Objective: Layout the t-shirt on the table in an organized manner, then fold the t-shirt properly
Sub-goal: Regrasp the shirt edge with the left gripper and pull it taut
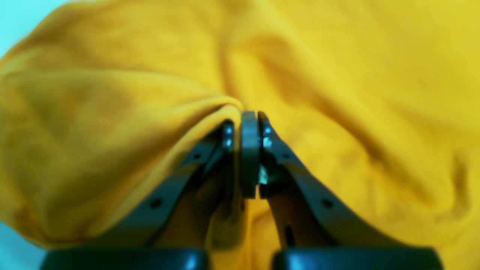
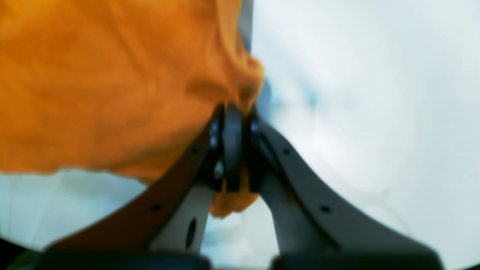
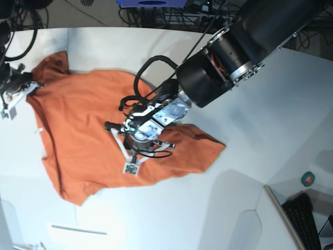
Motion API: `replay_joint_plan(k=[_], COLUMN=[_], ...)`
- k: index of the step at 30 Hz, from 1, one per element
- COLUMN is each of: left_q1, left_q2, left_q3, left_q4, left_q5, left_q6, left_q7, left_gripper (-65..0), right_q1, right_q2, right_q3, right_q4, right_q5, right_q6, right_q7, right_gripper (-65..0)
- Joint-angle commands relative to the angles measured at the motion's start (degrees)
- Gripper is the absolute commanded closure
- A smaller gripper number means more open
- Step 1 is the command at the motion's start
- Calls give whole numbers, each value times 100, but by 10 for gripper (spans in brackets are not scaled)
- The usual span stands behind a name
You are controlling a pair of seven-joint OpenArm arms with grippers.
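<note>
Base view first: a plain orange cloth t-shirt [image 3: 88, 130] is lying across the smooth white tabletop [image 3: 182, 224], spreading from beneath the black-and-silver left gripper [image 3: 136, 148] over to the black-and-silver right gripper [image 3: 21, 91] at the far side of the garment. The cloth is resting mostly flat but unevenly, its outline running crooked and one corner poking out toward the near edge of the view.

In the left wrist view, the left fingers are pinching a raised ridge of the shirt, with loose folds swelling on both sides of them. In the right wrist view, the right fingers are closing on the shirt's edge, a small tail of fabric hanging out below the tips and bare white surface showing alongside.

As for progress, the laying-out seems to be partly done: a broad stretch of the body is lying open, while wrinkles and bunched cloth are remaining around the left gripper and toward the right gripper. No neat fold is showing, so the proper folding appears to be wholly left. Both arms are probably working at straightening the shirt; pulling the two grips evenly apart would likely help, though a lopsided tug could skew the cloth further.
</note>
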Motion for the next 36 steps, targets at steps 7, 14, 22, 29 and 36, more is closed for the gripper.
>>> replay_joint_plan(k=[7, 14, 22, 29, 36], left_q1=[-385, 661, 1602, 1206, 1400], left_q2=[54, -1291, -2267, -2250, -2294], left_q3=[723, -868, -2046, -2099, -2116], left_q4=[-149, 2075, 3306, 1706, 3165], left_q5=[48, 74, 83, 408, 356], left_q6=[-624, -677, -677, -677, -659], left_q7=[51, 588, 552, 78, 131], left_gripper=[-318, -377, -377, -372, -370], right_q1=[67, 137, 137, 137, 137], right_q2=[187, 222, 222, 231, 231], right_q3=[36, 36, 36, 36, 36], right_q4=[76, 76, 76, 76, 84], right_q5=[25, 25, 25, 25, 25], right_q6=[24, 24, 24, 24, 24], right_q7=[59, 50, 50, 50, 50], right_gripper=[0, 0, 0, 0, 0])
